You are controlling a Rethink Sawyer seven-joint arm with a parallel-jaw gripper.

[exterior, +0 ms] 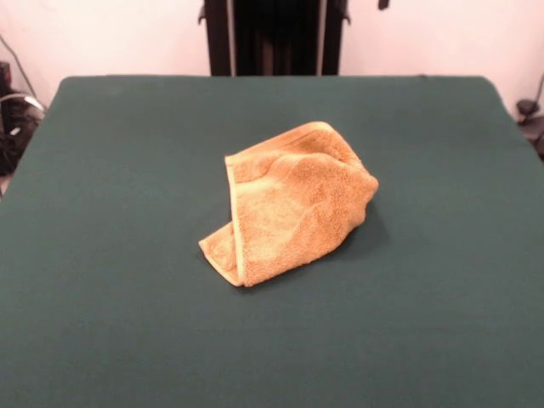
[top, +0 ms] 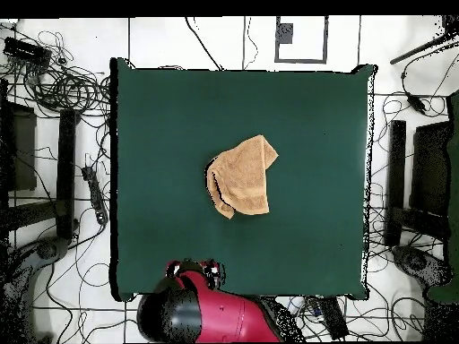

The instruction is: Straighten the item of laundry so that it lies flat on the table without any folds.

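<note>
The item of laundry (exterior: 289, 204) is an orange-tan terry towel, crumpled and folded over itself into a rough triangular heap near the middle of the table (exterior: 102, 255). A hemmed edge runs down its left side, and a small flap sticks out at the lower left. From above, the towel (top: 244, 176) lies slightly above the centre of the green table (top: 161, 116). The red and black arm (top: 215, 313) is drawn back over the table's bottom edge, far from the towel. Its gripper (top: 193, 269) shows only as a dark shape there.
Green cloth surrounds the towel on all sides. Cables (top: 63, 81), stands and equipment (top: 421, 179) lie on the floor around the table. The black pedestal (exterior: 272, 38) stands behind the far edge.
</note>
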